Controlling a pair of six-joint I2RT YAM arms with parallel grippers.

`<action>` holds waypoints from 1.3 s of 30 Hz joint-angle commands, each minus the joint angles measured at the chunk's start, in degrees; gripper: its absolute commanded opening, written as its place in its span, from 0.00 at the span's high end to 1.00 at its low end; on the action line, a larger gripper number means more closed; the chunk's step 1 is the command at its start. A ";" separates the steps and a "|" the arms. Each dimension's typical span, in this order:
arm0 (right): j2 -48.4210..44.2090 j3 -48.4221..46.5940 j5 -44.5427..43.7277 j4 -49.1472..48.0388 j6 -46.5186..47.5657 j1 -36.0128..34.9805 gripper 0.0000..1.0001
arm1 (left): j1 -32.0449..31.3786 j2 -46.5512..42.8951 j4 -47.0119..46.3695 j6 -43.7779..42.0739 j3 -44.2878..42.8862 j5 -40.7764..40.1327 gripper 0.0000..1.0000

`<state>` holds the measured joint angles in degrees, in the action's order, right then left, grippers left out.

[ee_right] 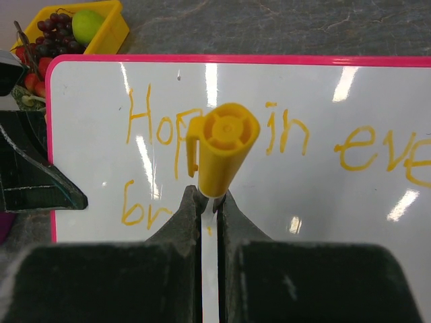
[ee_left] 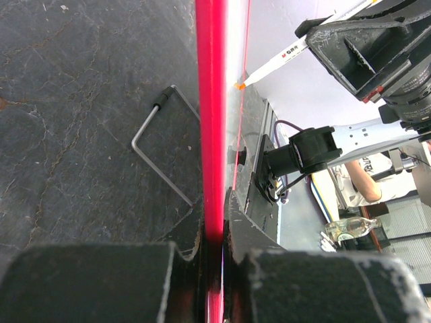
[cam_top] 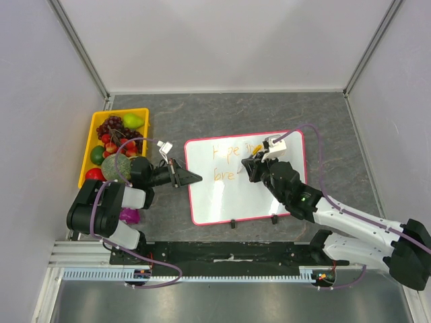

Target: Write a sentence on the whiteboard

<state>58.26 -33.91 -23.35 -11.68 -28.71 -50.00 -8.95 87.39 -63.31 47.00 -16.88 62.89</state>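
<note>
at the board's left edge, your left arm reaches in low from its base, forearm pointing right over the grey table (cam_top: 323, 114). the left gripper (cam_top: 194, 178) has its jaws pressed onto the thin pink-red frame of the whiteboard (cam_top: 222, 202), pinching that rim. the left wrist view shows the frame running straight up from between the fingers.

your right arm stretches from the near right corner diagonally up and left across the board's lower right part, wrist bent down over the white surface. the right gripper (ee_right: 210, 202) is clamped on a marker (ee_right: 223, 145), jaws nearly together around the white barrel, with the yellow cap end standing up toward the wrist camera. from the left wrist view you can see the marker's orange tip at the board surface, touching it or very nearly.

the whiteboard stands propped at a slant on the table, right of centre, its two small black feet on the near long edge. the sentence (cam_top: 232, 153) sits in the board's upper left part in orange. its first line reads "hope in eve…" and its second line reads "bre" so far. the right jaws hang just right of those second-line letters.

a yellow tray (cam_top: 146, 138) of fruit (cam_top: 114, 128) stands left of the board, beside the left arm.
</note>
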 commanded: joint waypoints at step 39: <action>-2.01 1.48 -0.90 2.54 1.73 0.43 1.00 | -0.19 1.11 2.22 -8.77 -0.08 -4.27 0.98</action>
<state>56.23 -31.64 -20.25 -11.05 -28.49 -50.00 -8.95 87.39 -63.31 47.00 -16.88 62.89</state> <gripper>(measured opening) 0.062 0.083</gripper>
